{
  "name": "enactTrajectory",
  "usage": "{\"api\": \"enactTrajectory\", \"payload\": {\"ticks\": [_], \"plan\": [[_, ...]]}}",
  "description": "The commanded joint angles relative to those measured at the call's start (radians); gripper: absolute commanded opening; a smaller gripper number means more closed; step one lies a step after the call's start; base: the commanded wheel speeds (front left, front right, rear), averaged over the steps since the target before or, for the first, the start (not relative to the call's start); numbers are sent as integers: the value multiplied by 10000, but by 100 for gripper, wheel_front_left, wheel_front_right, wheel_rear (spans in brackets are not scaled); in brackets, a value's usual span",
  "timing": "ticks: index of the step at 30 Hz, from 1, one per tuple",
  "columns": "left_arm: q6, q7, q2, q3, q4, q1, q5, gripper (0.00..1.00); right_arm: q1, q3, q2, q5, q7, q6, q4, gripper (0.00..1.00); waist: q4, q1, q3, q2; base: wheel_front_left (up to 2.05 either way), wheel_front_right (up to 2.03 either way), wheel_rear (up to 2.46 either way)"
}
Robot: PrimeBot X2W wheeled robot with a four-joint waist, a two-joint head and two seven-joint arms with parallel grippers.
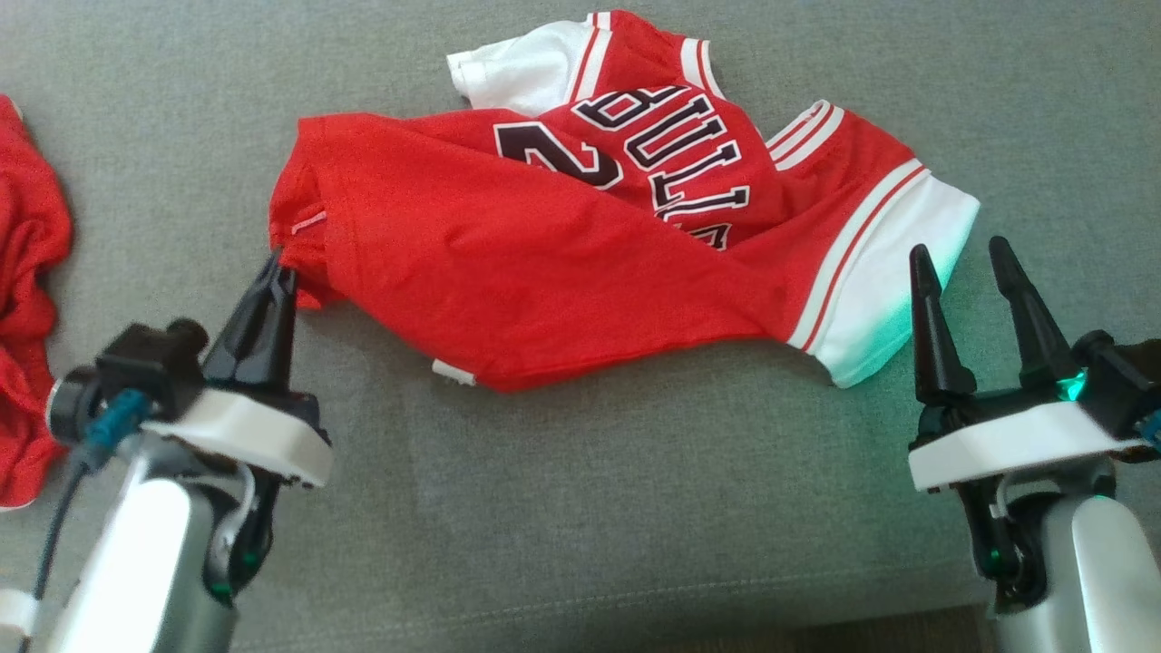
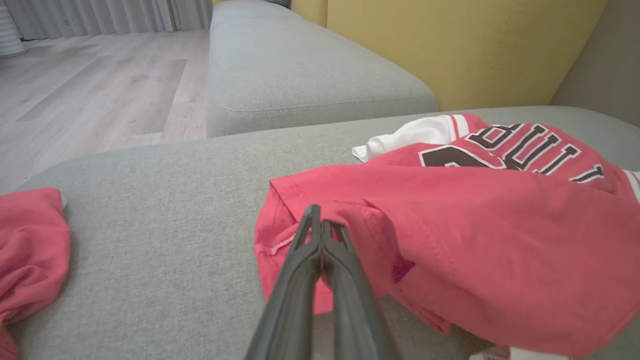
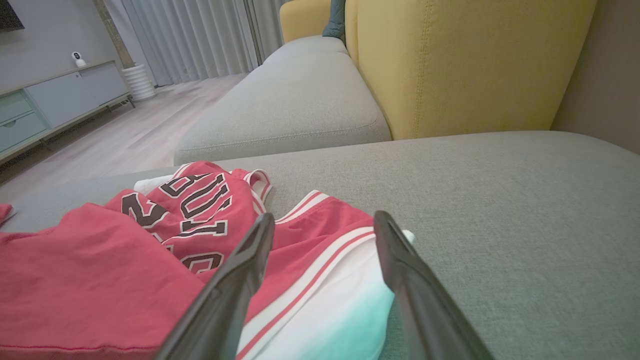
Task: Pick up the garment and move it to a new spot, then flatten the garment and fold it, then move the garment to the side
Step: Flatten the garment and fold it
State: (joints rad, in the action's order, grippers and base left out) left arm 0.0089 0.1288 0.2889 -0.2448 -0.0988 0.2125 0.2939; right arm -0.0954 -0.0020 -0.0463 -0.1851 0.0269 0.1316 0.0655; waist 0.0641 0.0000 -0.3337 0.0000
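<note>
Red jersey (image 1: 544, 272), white-trimmed, rumpled mid-cushion on grey sofa (image 1: 580, 508). Left gripper (image 1: 278, 263): fingers pinched together on its hem corner, probably to draw it flat. Right gripper (image 1: 960, 258): fingers apart just beside the white sleeve (image 1: 893, 290), seemingly poised for the opposite hold.

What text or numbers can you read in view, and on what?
"BULL" - black letters on the red jersey, turned sideways in the head view; the next letter is half hidden by the fold.
"2" - black number beside them; a second digit is covered.
White tag at the hem: too small to read.
</note>
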Motion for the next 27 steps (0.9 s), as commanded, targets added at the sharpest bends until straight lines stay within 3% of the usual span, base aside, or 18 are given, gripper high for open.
{"api": "enactTrajectory", "payload": {"ticks": [1,9,18,19,20,21,27], "plan": [[52,-68,377,482,346,477,125,0,-327,243,-39,-54,25,-9,318,100,20,0,-21,0,0,0,0],[122,-120,570,1077,-154,1573,544,0,-400,302,-39,-143,36,-9,283,100,307,0,-134,0,0,0,0],[-481,-286,416,1057,-3042,3136,1162,0,-604,442,-39,-214,-34,-9,256,100,626,0,-445,0,0,0,0],[-525,-274,370,1055,-3406,3256,1226,12,-612,441,-39,-219,-52,-9,249,100,645,0,-463,0,0,0,0],[-552,-238,329,1078,-3749,3357,1296,49,-612,445,-39,-227,-69,-9,237,100,670,0,-475,0,0,0,0],[-580,-209,290,1085,-4067,3425,1352,100,-607,447,-39,-235,-87,-9,219,100,691,0,-477,0,0,0,0],[-582,689,-3,1256,-4788,3170,1592,100,-507,366,-39,-250,-207,-9,172,100,706,0,-319,0,0,0,0]]}}
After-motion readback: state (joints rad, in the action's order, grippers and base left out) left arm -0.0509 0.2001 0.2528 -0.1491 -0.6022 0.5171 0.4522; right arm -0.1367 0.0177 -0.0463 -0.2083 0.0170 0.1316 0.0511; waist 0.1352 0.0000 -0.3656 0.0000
